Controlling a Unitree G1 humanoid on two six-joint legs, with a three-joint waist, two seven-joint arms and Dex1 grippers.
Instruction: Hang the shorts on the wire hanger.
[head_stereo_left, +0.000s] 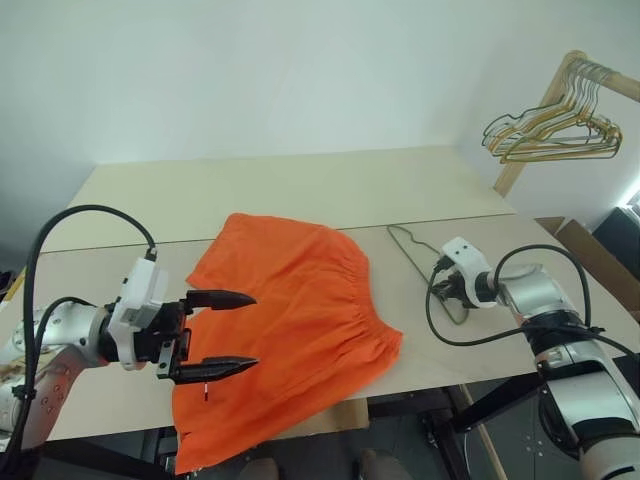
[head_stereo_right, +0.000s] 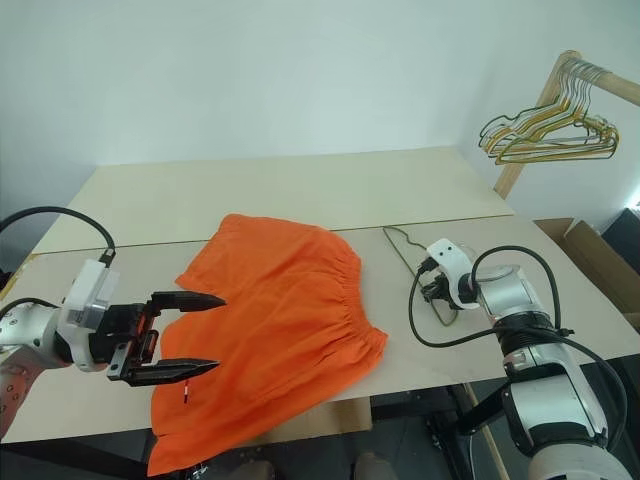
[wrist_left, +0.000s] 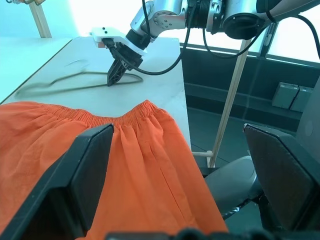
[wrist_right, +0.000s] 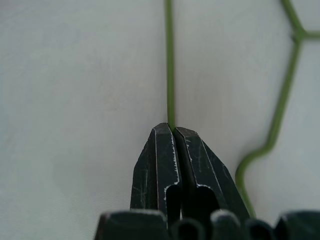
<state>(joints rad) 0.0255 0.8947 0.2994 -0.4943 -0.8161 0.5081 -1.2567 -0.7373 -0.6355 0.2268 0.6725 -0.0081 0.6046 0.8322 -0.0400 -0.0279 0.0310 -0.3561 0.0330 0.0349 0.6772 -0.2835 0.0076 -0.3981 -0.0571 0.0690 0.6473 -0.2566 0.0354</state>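
Left end effector (head_stereo_left: 232, 334) apart over orange shorts (head_stereo_left: 300, 320) — right end effector (wrist_left: 114, 80) pinching wire hanger (wrist_right: 170, 65).

Both arms are built of silver-grey metal segments with black joints and loose black cables looping from forearm to wrist. Each wrist carries a white box-shaped housing. The left gripper (head_stereo_left: 220, 333) has two long, tapered black fingers, above shorts marked with a small red-and-white spot. The right gripper (wrist_right: 174, 131) has scuffed black fingers with pale worn edges.
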